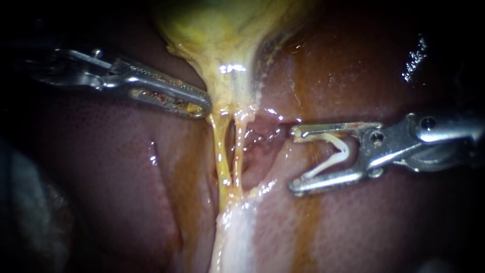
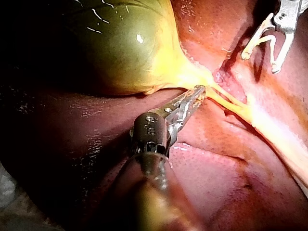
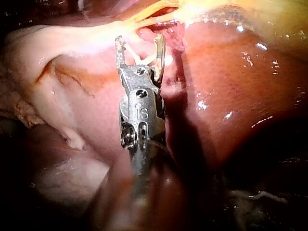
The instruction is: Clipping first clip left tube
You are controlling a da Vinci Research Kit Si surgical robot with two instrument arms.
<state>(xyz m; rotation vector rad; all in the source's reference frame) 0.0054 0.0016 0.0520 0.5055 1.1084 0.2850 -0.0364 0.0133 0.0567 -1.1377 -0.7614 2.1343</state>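
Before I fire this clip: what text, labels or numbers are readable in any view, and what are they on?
Right instrument: one small stamped mark on its body, too small and blurred to read.
Left instrument: no readable text.
Clip, gallbladder, liver, tubes: none.
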